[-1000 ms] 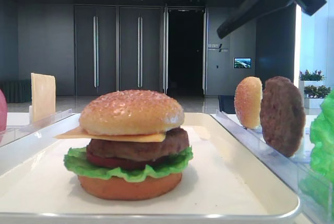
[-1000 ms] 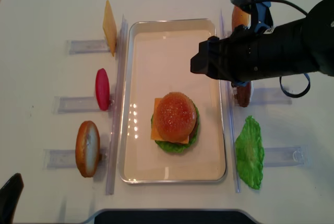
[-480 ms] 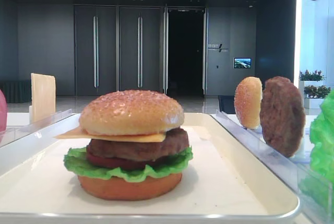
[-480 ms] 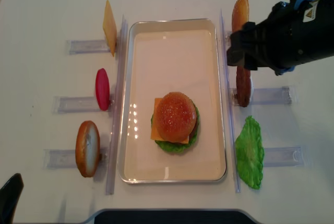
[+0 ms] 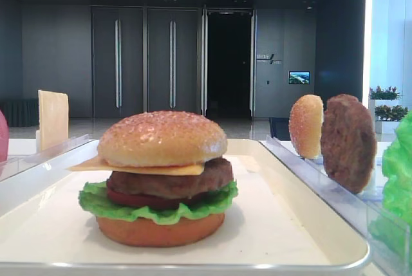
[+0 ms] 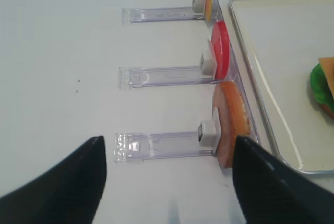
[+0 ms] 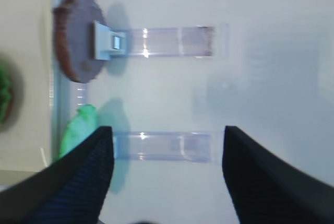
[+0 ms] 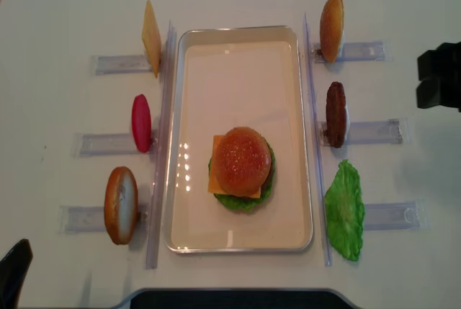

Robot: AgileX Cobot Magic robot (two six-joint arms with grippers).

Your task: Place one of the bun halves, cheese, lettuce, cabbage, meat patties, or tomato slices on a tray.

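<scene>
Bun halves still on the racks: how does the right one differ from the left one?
The right bun half is pale, speckled and stands at the far rack; the left bun half is larger, smooth orange-brown and stands at the near rack. Both stand on edge outside the tray.

Stacked burger [image 8: 241, 168] on white tray [image 8: 241, 240], spare ingredients upright in clear racks [image 8: 108, 63] either side
</scene>
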